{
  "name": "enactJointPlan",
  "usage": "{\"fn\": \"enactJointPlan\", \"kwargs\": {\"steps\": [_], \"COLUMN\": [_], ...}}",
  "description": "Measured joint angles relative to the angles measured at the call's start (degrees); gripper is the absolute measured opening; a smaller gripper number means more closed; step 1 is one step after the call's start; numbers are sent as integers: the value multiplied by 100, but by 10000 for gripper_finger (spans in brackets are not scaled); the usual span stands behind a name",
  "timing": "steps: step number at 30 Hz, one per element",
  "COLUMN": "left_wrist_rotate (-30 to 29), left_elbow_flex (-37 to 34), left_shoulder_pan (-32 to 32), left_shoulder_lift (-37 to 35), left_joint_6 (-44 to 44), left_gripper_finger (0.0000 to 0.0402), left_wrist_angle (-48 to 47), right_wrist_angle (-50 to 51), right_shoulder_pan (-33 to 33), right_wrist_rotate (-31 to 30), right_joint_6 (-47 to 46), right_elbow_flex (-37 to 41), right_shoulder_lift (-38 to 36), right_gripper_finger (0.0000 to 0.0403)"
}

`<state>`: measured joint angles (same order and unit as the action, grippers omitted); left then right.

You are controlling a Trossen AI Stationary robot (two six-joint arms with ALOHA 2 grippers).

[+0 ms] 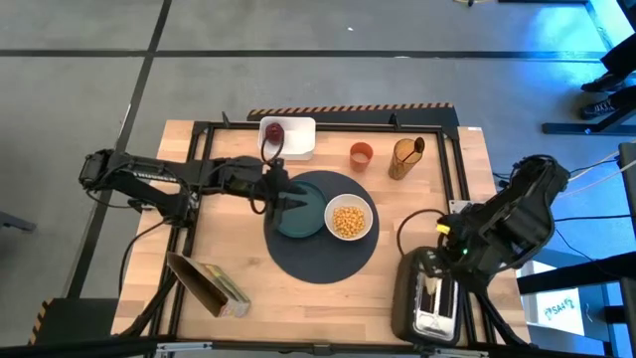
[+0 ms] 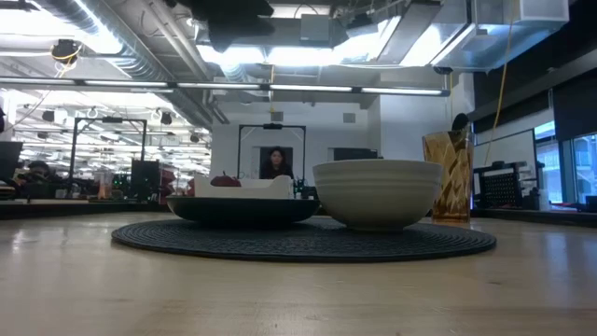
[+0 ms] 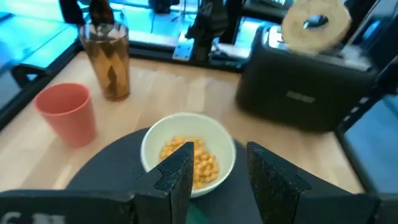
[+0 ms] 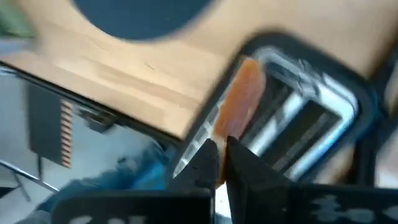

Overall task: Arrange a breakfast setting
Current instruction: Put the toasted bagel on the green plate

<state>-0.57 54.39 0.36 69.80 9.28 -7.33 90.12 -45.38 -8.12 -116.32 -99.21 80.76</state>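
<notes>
My right gripper (image 4: 219,163) is pinching the bagel (image 4: 237,115) just above the toaster (image 1: 429,295), the mat (image 1: 323,234) well off to its side. My left gripper (image 3: 217,168) hangs spread over the plate (image 1: 301,216); just ahead of it sits the bowl (image 3: 188,152) of cereal (image 3: 189,158), the cup (image 3: 67,113) farther out.

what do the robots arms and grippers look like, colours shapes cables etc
Both arms are dark, almost black, built of chunky jointed segments. The left arm looks slimmer; the right arm is bulkier, with a black cable looping beside it. The left gripper has two flat, dark, blocky fingers; the right gripper has matching ones.
</notes>
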Motion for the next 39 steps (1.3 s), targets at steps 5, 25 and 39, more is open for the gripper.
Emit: {"fn": "enactJointPlan", "kwargs": {"steps": [5,25,39], "left_wrist_rotate": [177,675,615], "left_elbow_flex": [0,0,0], "left_shoulder_pan": [79,249,597], "left_shoulder_lift": [0,986,922], "left_joint_6": [415,2210,2178], "left_gripper_finger": [141,253,199], "left_wrist_angle": [476,3087,3389], "right_wrist_angle": [-17,-2370,-2952], "right_shoulder_pan": [268,3088,3844], "right_wrist_rotate": [-1134,-1356,-621], "right_joint_6": [802,8181,9573], "right_elbow_flex": [-324,-495,-493], "right_shoulder_lift": [-66,-25,336], "right_gripper_finger": [2,2,3]}}
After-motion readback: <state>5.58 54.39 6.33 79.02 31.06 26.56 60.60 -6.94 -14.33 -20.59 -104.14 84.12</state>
